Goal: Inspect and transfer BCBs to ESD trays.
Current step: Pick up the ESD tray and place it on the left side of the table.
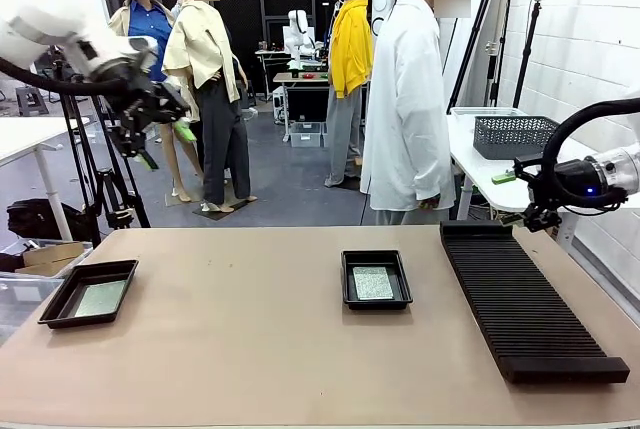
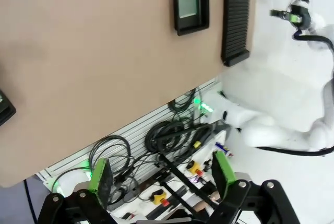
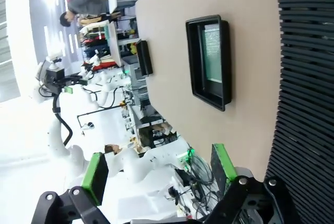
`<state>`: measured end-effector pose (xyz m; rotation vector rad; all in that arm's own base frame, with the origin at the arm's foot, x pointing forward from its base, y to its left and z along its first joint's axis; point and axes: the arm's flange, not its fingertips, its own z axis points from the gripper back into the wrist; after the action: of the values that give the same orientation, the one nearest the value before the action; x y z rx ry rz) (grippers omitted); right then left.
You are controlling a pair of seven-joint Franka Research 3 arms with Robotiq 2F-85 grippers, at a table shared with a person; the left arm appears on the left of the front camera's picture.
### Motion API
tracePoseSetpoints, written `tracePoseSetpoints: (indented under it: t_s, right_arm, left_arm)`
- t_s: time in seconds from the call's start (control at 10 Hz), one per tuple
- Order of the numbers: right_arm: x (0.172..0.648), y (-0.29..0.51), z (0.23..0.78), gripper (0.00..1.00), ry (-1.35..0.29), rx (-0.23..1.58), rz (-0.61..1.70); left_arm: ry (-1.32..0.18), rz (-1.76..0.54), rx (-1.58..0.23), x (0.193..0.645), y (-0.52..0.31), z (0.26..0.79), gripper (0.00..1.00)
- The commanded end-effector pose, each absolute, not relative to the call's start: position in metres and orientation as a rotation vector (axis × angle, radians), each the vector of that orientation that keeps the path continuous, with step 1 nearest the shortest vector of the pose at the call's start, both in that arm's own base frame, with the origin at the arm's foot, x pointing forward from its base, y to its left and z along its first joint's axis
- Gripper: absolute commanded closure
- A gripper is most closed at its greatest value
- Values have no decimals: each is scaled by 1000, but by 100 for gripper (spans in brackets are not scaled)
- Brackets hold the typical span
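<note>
Two black ESD trays lie on the tan table, and each holds one green BCB. One tray (image 1: pixel 58 304) with its board (image 1: pixel 100 298) sits at the left, toward the far edge; the other tray (image 1: pixel 348 279) with its board (image 1: pixel 373 282) sits near the middle. My left gripper (image 1: pixel 167 145) hangs open high above the table's left side, holding nothing. The left wrist view looks down past its open gripper (image 2: pixel 162 174) at the middle tray (image 2: pixel 203 4). On the right, my right gripper (image 1: pixel 520 197) floats open and empty above the rack's far end. The right wrist view shows the open gripper (image 3: pixel 158 171) and the middle tray (image 3: pixel 194 62).
A long black ridged rack (image 1: pixel 525 299) runs along the table's right side. A person in a white shirt (image 1: pixel 405 99) stands at the far edge. Behind, a grey mesh basket (image 1: pixel 513 134) rests on a white side table. Bare tabletop lies between the trays.
</note>
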<state>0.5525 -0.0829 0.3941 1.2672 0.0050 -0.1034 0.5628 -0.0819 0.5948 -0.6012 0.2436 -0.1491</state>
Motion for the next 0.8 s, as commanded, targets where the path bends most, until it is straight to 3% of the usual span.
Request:
tracePoseSetpoints:
  t_s: [0.0,0.6,0.7]
  right_arm:
    - [555,-92,391,0,-21,1336,-68]
    - [534,-104,388,0,-136,1391,-78]
    - [547,-103,390,0,-61,1352,-87]
  left_arm:
    - [250,-146,-510,568,-115,579,0]
    - [228,-211,-363,586,-228,535,0]
    - [218,-220,-358,587,-245,529,0]
